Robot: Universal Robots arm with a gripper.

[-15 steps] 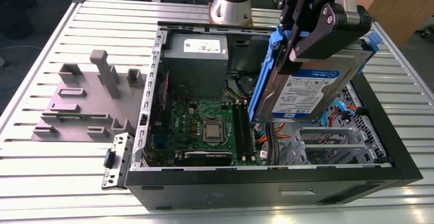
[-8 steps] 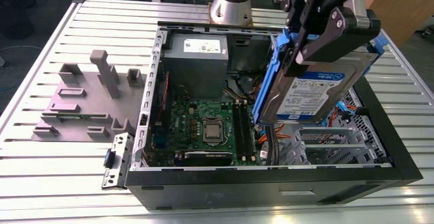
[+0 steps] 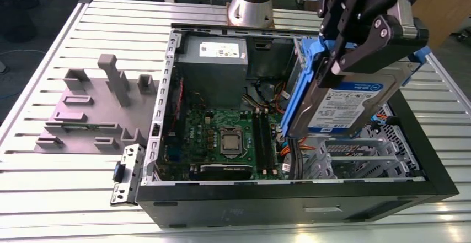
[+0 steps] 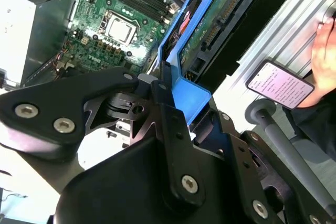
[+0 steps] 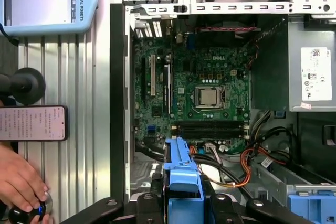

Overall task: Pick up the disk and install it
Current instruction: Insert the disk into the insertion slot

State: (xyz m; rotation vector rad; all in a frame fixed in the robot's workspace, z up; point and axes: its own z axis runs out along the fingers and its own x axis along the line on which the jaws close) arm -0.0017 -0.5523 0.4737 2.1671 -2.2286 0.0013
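Clearly the disk [image 3: 346,102] hangs tilted above the open computer case [image 3: 294,199], over its drive cage corner; your gripper [image 3: 360,39] is clamped on its blue carrier rails. Judge it dense, rigid and shock-sensitive, so grip the rails, never the label face.

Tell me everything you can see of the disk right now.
The disk is a flat silver-grey metal drive with a white-and-blue label, framed by blue plastic rails. The hand is shut on its upper end and holds it in the air, tilted steeply, above the open case, on the exterior view's right. In the second wrist view its underside shows a green circuit board and a connector. Nothing but the hand touches it.
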